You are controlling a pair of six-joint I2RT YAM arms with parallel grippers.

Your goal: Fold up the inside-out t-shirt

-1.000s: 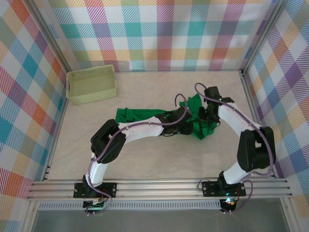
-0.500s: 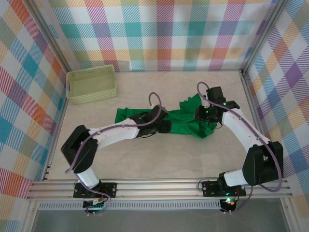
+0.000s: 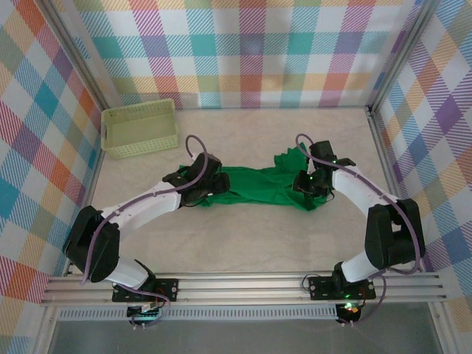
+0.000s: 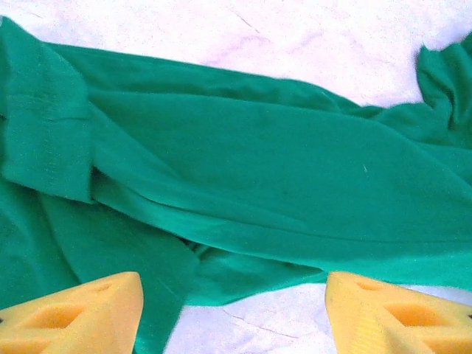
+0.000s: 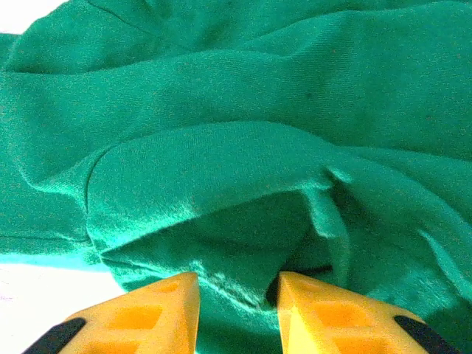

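Note:
The inside-out t-shirt (image 3: 254,184) is plain bright green and lies wrinkled in a long band across the middle of the table. My left gripper (image 3: 198,183) hovers over its left end. In the left wrist view the left gripper (image 4: 232,317) is open wide, with bare table and the t-shirt's (image 4: 258,162) edge between the yellow fingers (image 4: 74,310). My right gripper (image 3: 306,184) sits on the shirt's bunched right end. In the right wrist view the right gripper (image 5: 236,310) stands narrowly open, a fold of the t-shirt (image 5: 221,110) lying in the gap.
A pale yellow-green lattice basket (image 3: 140,129) stands at the back left, apart from the shirt. Checked walls with metal posts (image 3: 380,140) close in the table on three sides. A metal rail (image 3: 243,284) runs along the near edge.
My left arm has swept left along the shirt, from right of its middle to its left end. More of the shirt now shows, lying as a long band. The right gripper has barely shifted.

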